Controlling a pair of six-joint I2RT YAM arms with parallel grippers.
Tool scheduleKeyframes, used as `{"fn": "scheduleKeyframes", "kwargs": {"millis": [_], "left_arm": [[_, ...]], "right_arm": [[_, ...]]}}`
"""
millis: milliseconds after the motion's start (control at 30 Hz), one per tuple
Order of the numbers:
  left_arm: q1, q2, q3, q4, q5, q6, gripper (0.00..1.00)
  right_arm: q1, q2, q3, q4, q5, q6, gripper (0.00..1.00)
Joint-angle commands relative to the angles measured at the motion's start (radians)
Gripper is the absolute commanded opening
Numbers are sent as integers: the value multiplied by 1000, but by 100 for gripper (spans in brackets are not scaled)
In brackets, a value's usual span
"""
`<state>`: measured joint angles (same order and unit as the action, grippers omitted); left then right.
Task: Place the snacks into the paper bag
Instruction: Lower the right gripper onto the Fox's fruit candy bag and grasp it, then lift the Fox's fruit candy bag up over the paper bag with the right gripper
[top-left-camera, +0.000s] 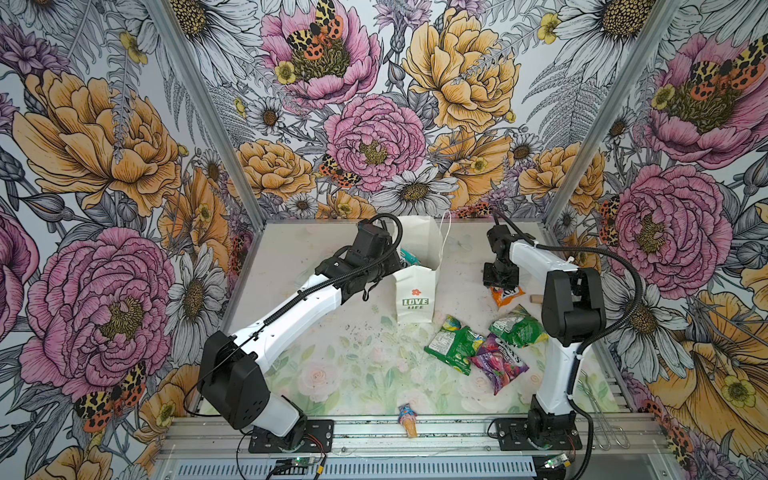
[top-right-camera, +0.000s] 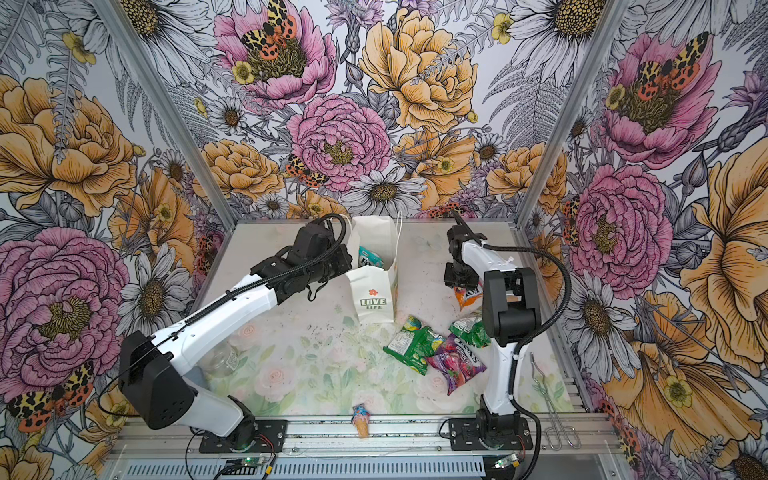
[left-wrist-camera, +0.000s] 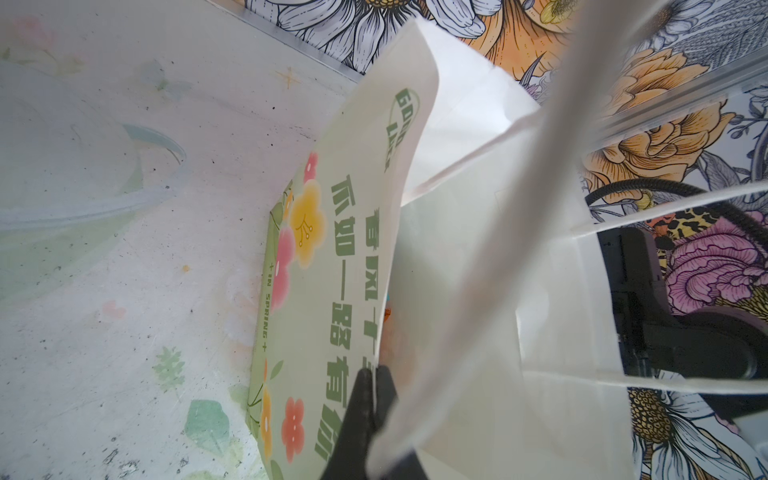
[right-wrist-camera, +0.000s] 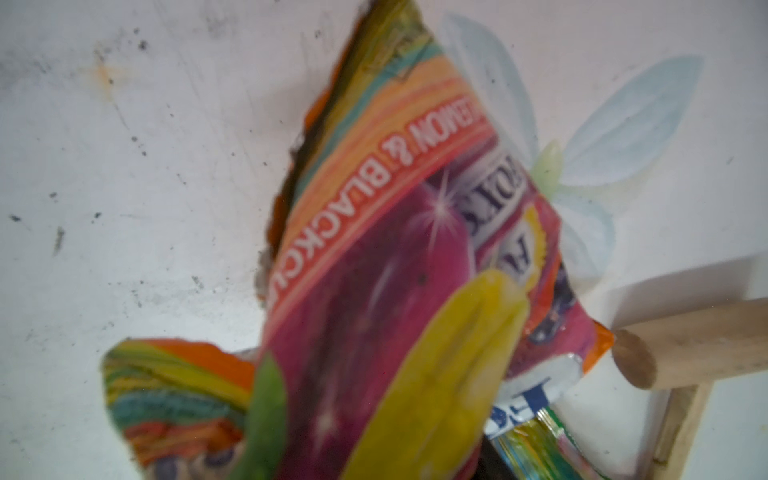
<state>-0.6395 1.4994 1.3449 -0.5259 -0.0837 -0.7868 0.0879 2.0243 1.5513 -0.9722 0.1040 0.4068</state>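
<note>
White speckled counter with a faded flower print, loud floral wallpaper all round. We see the left gripper pinched tight on the paper bag standing far-middle. The right gripper is down on a pink-yellow packet far right, and we can't tell if it's gripping.

The left claw tight on the paper bag rim.
</note>
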Motion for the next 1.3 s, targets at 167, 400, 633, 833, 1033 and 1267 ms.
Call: {"fn": "scheduleKeyframes", "kwargs": {"millis": [167, 400, 633, 833, 1033, 1267], "left_arm": [[-9, 15, 3, -28, 12, 3, 0], [-9, 15, 1, -28, 12, 0, 0], [-11, 16, 2, -28, 9, 0, 0], [-11, 20, 5, -28, 10, -3, 0], [-11, 22, 6, -28, 8, -6, 0], [-13, 28, 13, -28, 9, -7, 0]], "right_arm": [[-7, -81, -29, 44, -92, -9, 18], [-8, -193, -39, 63, -153, -31, 1], [-13, -366, -26, 97, -250, -33, 0], [-14, -499, 43, 123, -371, 13, 0], [-12, -613, 139, 208, -523, 140, 0], [47, -713, 183, 443, -639, 330, 0]]}}
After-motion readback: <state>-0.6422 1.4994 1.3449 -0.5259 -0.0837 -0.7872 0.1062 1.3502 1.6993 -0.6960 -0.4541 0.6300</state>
